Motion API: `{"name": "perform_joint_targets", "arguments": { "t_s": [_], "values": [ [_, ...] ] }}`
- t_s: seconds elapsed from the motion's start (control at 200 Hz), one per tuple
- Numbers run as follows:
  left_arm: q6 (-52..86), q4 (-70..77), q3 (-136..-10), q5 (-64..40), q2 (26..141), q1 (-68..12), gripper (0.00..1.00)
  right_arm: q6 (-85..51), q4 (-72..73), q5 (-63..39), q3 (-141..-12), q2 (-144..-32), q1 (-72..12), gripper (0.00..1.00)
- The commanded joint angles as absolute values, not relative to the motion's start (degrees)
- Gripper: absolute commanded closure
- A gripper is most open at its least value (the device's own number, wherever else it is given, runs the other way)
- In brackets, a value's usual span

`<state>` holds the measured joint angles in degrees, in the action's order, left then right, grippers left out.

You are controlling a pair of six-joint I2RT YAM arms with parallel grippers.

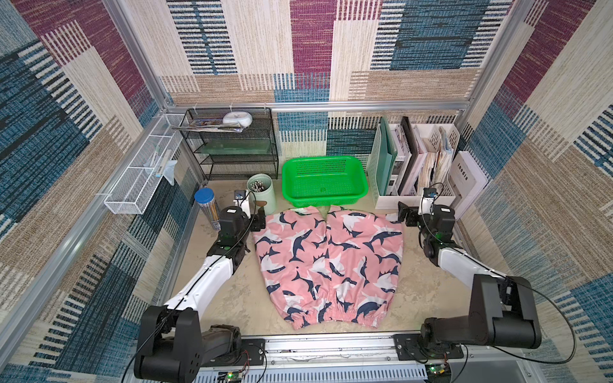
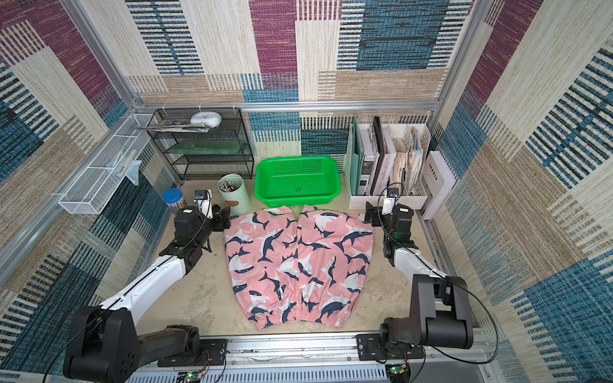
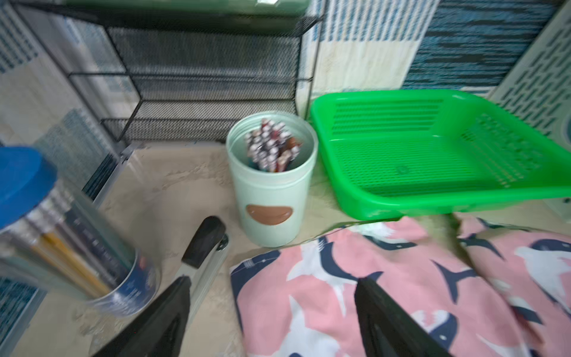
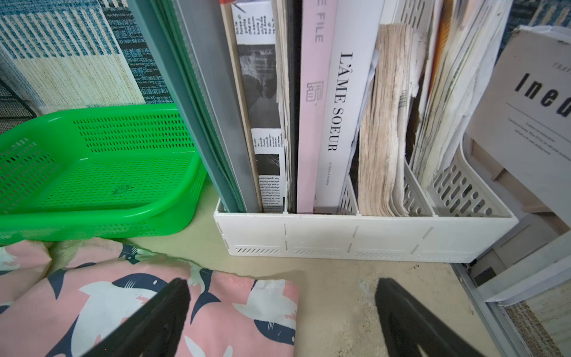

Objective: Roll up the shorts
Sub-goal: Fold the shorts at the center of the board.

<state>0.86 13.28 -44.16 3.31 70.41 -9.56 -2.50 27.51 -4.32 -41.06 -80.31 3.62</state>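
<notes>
Walls: woven patchwork panels [image 1: 311, 43] in maroon, blue and beige, on three sides
Frame: aluminium posts [image 1: 132, 56]
Table: mottled beige top [image 1: 245, 298]
Back left: black mesh shelf [image 1: 232, 149]
Light: bright, even

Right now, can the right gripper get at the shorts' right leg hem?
Probably yes. The right gripper is open, raised near the outer hem corner of the shorts; nothing lies between them, and the file rack stands clear behind.

Soft, matt cloth shorts [image 1: 328, 262] lie on a rough, mottled bench [image 1: 225, 298]. Behind them sit a glossy perforated plastic basket [image 1: 324, 195] and a black wire-mesh metal shelf [image 1: 232, 146].
</notes>
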Motion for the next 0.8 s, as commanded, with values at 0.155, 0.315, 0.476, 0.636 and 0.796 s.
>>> {"name": "perform_joint_targets", "arguments": {
  "t_s": [0.155, 0.315, 0.476, 0.636, 0.796],
  "values": [
    [-2.71, -1.6, -53.64, 6.5, 68.23, -24.4, 0.09, -10.07, 0.95, -4.0, -52.46, -85.19, 3.65, 0.01],
    [-2.26, -6.34, -56.06, 6.52, 69.51, -34.12, 0.04, -10.7, 0.35, -5.91, -51.32, -85.25, 3.64, 0.01],
    [-0.35, -15.14, -59.37, 6.23, 73.58, -44.17, 0.04, -11.66, -3.92, -3.62, -52.63, -88.77, 3.61, 0.01],
    [3.08, -17.85, -60.31, 9.49, 77.58, -54.21, 0.03, -11.75, -6.49, -4.65, -54.75, -92.9, 3.62, 0.0],
    [7.56, -18.02, -62.24, 10.77, 82.79, -62.01, 0.02, -12.67, -7.57, -4.9, -55.07, -95.47, 3.69, 0.02]
  ]
}}
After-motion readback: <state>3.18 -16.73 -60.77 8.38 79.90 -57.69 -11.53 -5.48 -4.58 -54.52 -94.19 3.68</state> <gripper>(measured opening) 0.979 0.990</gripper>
